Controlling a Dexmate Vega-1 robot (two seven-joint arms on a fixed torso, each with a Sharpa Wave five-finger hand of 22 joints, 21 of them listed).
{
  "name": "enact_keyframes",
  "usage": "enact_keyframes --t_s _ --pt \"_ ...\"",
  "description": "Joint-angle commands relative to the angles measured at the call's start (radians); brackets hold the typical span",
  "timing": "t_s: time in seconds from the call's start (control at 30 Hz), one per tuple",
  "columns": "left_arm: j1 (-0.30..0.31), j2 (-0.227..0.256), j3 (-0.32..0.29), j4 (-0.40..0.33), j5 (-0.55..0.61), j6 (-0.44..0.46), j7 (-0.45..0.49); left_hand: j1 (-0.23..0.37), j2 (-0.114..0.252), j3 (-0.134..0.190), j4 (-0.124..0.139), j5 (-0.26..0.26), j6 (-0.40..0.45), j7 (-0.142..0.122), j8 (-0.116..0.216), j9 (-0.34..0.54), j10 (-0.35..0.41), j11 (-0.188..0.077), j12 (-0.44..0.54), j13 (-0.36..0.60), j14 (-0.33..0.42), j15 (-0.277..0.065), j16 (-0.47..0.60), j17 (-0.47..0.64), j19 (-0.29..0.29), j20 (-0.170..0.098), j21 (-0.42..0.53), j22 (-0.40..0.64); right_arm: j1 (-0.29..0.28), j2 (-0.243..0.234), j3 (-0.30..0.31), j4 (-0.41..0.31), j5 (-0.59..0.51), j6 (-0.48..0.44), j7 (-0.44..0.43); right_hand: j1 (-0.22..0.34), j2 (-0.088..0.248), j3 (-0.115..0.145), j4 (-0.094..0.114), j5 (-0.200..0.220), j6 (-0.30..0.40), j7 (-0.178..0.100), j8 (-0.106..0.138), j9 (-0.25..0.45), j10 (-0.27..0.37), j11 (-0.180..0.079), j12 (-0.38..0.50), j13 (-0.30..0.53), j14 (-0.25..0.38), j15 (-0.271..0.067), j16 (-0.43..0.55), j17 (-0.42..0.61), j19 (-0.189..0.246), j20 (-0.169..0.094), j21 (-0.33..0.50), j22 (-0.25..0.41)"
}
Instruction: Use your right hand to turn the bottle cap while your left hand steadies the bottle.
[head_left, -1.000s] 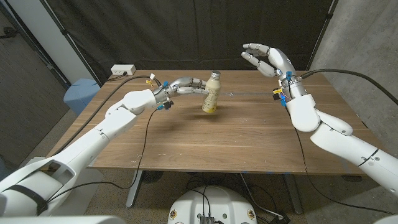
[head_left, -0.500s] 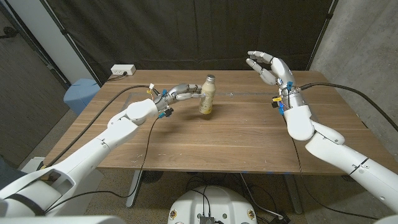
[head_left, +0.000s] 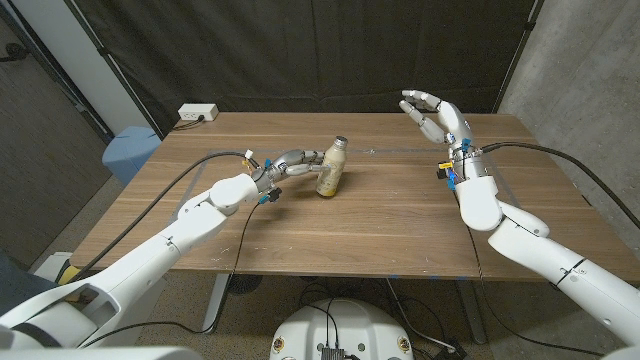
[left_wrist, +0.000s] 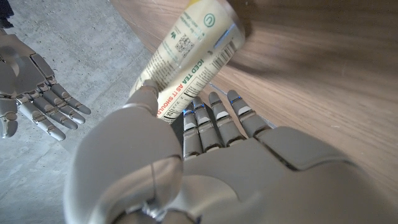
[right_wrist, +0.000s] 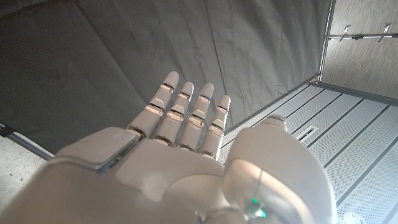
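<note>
Currently the bottle (head_left: 331, 168) stands tilted on the tabletop (head_left: 380, 220), gripped by the left robot hand (head_left: 288, 161). The right robot hand (head_left: 432, 113) hovers well apart, fingers spread and empty. Recommended: square the bottle upright first, then bring the right robot hand over the cap (head_left: 340, 141).

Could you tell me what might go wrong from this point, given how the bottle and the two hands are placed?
1. The bottle leans in the left hand, so it may slip or tip when twisted.
2. The right hand hangs open, well away from the cap; reaching across, it could knock the tilted bottle.
3. The left hand grips the label area, which may slide.
</note>
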Motion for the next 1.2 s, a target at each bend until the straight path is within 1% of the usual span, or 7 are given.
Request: enact_keyframes --t_s 0.03,0.17,0.23,0.47,1.0,1.1,1.2 --pt "0.028 0.007 0.003 -0.013 -0.022 0.026 0.004 0.009 -0.004 -0.005 -0.002 0.001 -0.012 -0.009 0.008 0.0 -0.022 -0.006 0.001 0.001 -0.032 -0.015 0.0 0.0 -0.043 0.029 -0.011 0.0 0.008 0.006 -0.003 0.026 0.003 0.01 -0.001 -0.005 0.0 0.001 0.002 0.009 0.003 0.0 0.001 0.002 -0.002 0.0 -0.001 0.0 -0.002 -0.036 -0.001 0.003 -0.007 -0.001 -0.001 0.001" --pt "0.038 0.008 -0.013 -0.015 -0.038 0.013 0.014 -0.008 -0.012 -0.016 0.004 -0.001 -0.03 -0.011 0.006 0.0 -0.046 0.0 0.001 0.0 -0.055 -0.015 0.004 0.0 -0.071 0.036 -0.014 0.0 0.011 0.004 -0.003 0.025 0.001 0.004 0.002 -0.005 0.001 0.001 0.002 0.01 0.003 0.0 0.001 0.002 -0.002 -0.001 0.0 0.0 -0.003 -0.034 0.0 0.003 -0.009 0.0 -0.003 0.001" --pt "0.051 0.009 -0.033 -0.023 -0.053 0.001 0.033 -0.024 -0.027 -0.029 0.009 -0.005 -0.027 -0.017 0.011 -0.001 -0.048 -0.007 0.005 0.0 -0.061 -0.023 0.006 0.001 -0.078 0.025 -0.013 -0.001 0.015 0.005 -0.003 0.026 0.003 0.003 0.006 -0.005 0.001 0.001 0.002 0.01 0.004 0.001 0.002 0.002 -0.002 -0.001 0.0 0.0 -0.003 -0.035 0.001 0.003 -0.009 0.0 -0.004 0.001" --pt "0.081 0.022 -0.078 -0.059 -0.06 -0.038 0.086 -0.069 -0.055 -0.062 0.026 -0.007 -0.052 -0.007 0.008 -0.004 -0.087 0.004 0.002 -0.001 -0.089 -0.012 0.007 0.001 -0.102 0.028 -0.012 -0.002 0.025 0.006 -0.006 0.032 0.003 0.006 0.012 -0.006 0.001 0.002 0.002 0.01 0.006 0.0 0.003 0.002 -0.003 -0.002 0.001 0.0 -0.004 -0.036 0.003 0.002 -0.009 0.0 -0.005 0.001" --pt "0.114 0.044 -0.139 -0.109 -0.069 -0.139 0.144 -0.103 -0.074 -0.085 0.038 -0.006 -0.075 -0.003 0.006 -0.007 -0.11 0.009 0.006 -0.002 -0.111 -0.016 0.01 0.001 -0.119 0.025 -0.009 -0.002 0.034 0.011 -0.014 0.028 -0.016 0.004 -0.004 -0.005 0.002 0.003 0.0 0.011 0.011 0.001 0.006 0.001 -0.005 -0.003 0.003 0.0 -0.005 -0.035 0.006 0.002 -0.007 0.002 -0.008 0.001" --pt "0.125 0.046 -0.157 -0.12 -0.067 -0.16 0.171 -0.114 -0.077 -0.092 0.043 -0.006 -0.081 0.003 0.007 -0.007 -0.113 0.013 0.008 -0.003 -0.112 -0.016 0.012 0.002 -0.122 0.0 -0.007 -0.003 0.035 0.012 -0.015 0.026 -0.016 0.008 -0.005 -0.005 0.002 0.003 -0.001 0.012 0.01 0.005 0.006 0.001 -0.006 0.0 0.004 0.0 -0.01 -0.034 0.005 0.001 -0.005 -0.009 -0.008 0.001" --pt "0.135 0.042 -0.177 -0.124 -0.081 -0.182 0.189 -0.141 -0.073 -0.103 0.06 -0.005 -0.093 0.019 0.007 -0.008 -0.114 0.024 0.013 -0.004 -0.11 -0.013 0.017 0.003 -0.114 -0.041 0.0 -0.004 0.036 0.016 -0.014 0.027 -0.002 0.02 -0.003 -0.004 0.001 0.004 -0.004 0.013 0.011 0.034 0.006 0.001 -0.009 0.004 0.006 0.0 -0.016 -0.036 0.006 0.0 0.005 -0.034 -0.008 0.001"
